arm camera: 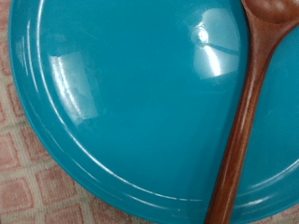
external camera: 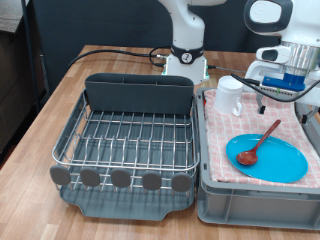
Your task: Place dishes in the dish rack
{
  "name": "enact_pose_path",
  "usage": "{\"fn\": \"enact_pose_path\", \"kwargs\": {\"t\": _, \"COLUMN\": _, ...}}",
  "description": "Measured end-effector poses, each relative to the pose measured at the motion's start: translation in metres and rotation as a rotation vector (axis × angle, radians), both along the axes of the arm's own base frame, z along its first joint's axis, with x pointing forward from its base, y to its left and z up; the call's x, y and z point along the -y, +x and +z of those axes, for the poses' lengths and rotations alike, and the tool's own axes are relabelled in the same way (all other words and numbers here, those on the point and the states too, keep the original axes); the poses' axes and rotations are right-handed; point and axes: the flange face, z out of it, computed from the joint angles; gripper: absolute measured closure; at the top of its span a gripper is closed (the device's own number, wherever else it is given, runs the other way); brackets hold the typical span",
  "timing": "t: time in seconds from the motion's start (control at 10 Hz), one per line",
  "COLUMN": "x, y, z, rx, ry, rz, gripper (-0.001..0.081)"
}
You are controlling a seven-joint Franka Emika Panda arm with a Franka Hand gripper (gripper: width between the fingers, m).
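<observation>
The silver wire dish rack (external camera: 125, 138) on its dark grey tray stands at the exterior view's left with nothing in it. A bright-blue plate (external camera: 285, 162) lies on the checked cloth in the grey bin at the right, with the brown wooden spoon (external camera: 262, 143) lying across it. The white mug (external camera: 230, 96) stands upside down at the bin's far corner. My gripper (external camera: 286, 84) hangs above the far right of the bin, over the plate and apart from it. The wrist view is filled by the plate (arm camera: 131, 84) and the spoon (arm camera: 248, 103); no fingers show there.
The lighter grey bin (external camera: 250, 198) lined with pink-and-white checked cloth (external camera: 225, 142) sits right beside the rack. The robot's white base (external camera: 185, 55) stands behind the rack, with cables on the wooden table (external camera: 60, 95). The cloth also shows in the wrist view (arm camera: 28, 177).
</observation>
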Motion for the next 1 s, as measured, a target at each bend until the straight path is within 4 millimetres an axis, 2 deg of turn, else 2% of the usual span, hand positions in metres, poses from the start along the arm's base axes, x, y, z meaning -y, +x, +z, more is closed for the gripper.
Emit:
{"fn": "enact_pose_path", "kwargs": {"t": 0.6, "x": 0.010, "y": 0.015, "z": -0.052, "rx": 0.036, "ry": -0.008, "rz": -0.077, "gripper": 0.0004}}
{"fn": "enact_pose_path", "kwargs": {"t": 1.0, "x": 0.014, "y": 0.017, "z": -0.058, "rx": 0.040, "ry": -0.012, "rz": -0.103, "gripper": 0.0004}}
